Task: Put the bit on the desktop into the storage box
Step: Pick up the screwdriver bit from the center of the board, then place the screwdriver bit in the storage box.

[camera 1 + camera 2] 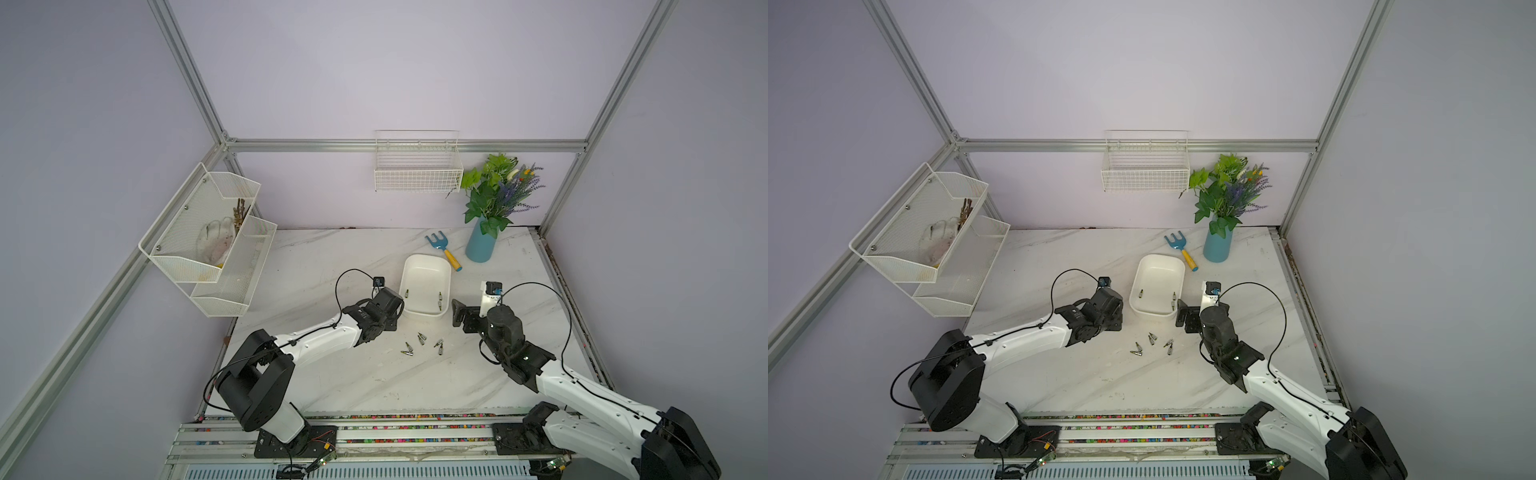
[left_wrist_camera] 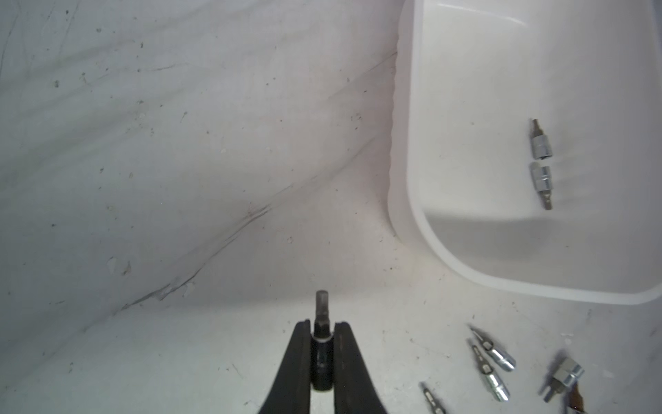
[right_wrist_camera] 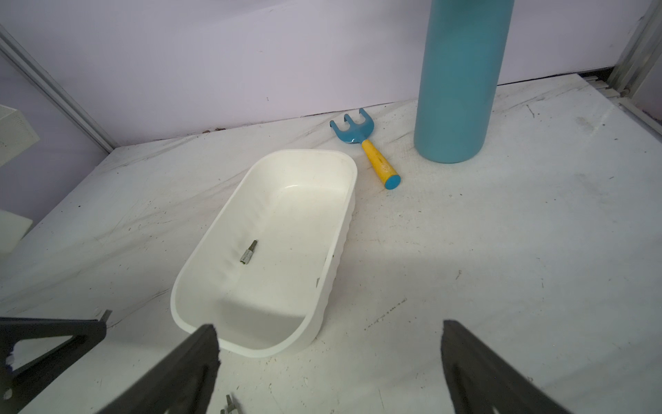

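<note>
**Left wrist view.** The jaws of the left gripper (image 2: 322,328) are closed onto the held bit (image 2: 321,304). They pinch its dark body, with a silver ring showing at the fingertips and the narrow tip projecting beyond them. The bit appears clear of the desktop (image 2: 179,179). It is just beside the storage box (image 2: 403,179) but not yet over the rim. 2 stored bits (image 2: 541,145) lie end to end on the box floor. Several loose bits (image 2: 496,358) lie on the marble near the box's end.

**Right wrist view.** The jaws of the right gripper (image 3: 327,326) are spread wide and hold nothing, and they look down on the near end of the box. 1 stored bit is plainly visible on the floor. A hand rake (image 3: 372,150) and a blue vase (image 3: 458,79) lie beyond the box.

**Top views.** In both top views the 2 arms flank the near end of the box, the left gripper on one side and the right gripper on the other. 3 bits can be counted inside. The loose cluster lies on the desktop between the arms, just in front of the box.

**Handling (judged).** Each bit is probably light, rigid steel with a smooth surface, so it is likely to roll on the marble or pivot between the pads. The best hold is across the thick body, as here, not on the thin tip. A low release over the box floor should limit bouncing.
</note>
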